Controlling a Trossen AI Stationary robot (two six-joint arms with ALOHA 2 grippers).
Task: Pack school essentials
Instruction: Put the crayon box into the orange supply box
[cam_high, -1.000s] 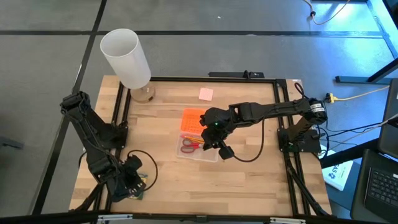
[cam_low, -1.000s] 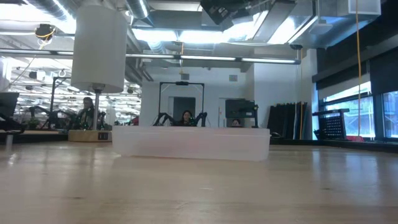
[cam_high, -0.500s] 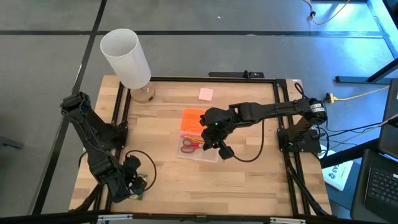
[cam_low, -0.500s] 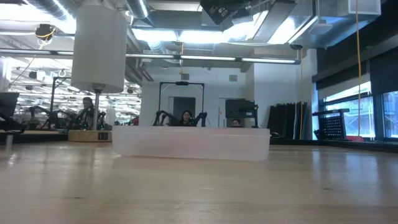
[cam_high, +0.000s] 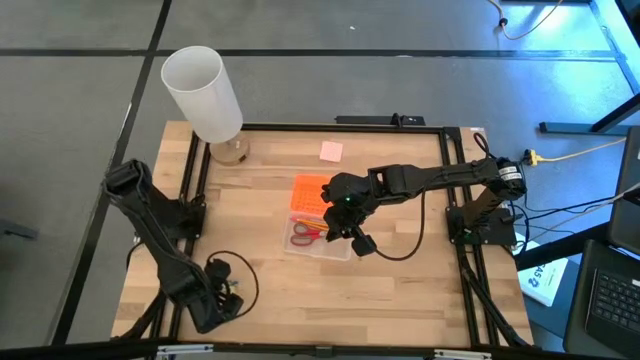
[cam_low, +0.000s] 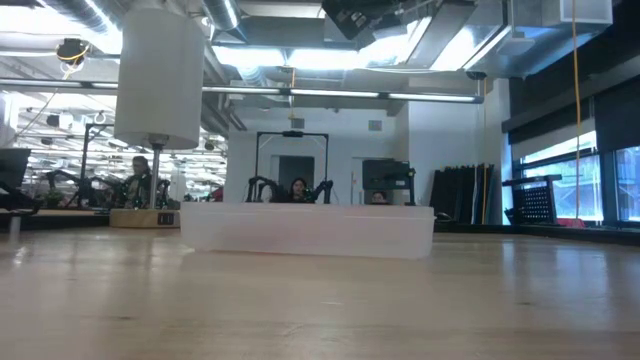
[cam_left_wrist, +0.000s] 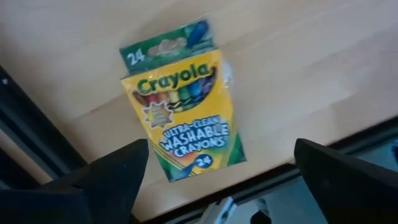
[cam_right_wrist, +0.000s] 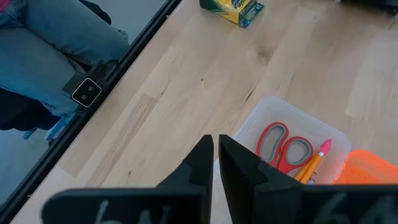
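Flat on table: green-and-yellow crayon box (cam_left_wrist: 180, 102), "Crayola" face up.

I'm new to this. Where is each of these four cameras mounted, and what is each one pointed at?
High view: above the table, looking straight down; both arms show, left gripper near the front-left corner, right gripper over the clear box.
Low view: at tabletop height, looking level across at the clear box; no arm shows.
Left wrist view: on the left arm, looking down between its open fingers at the crayon box.
Right wrist view: on the right arm, past its shut fingers, at the scissors.
Both wrist views share the crayon box.
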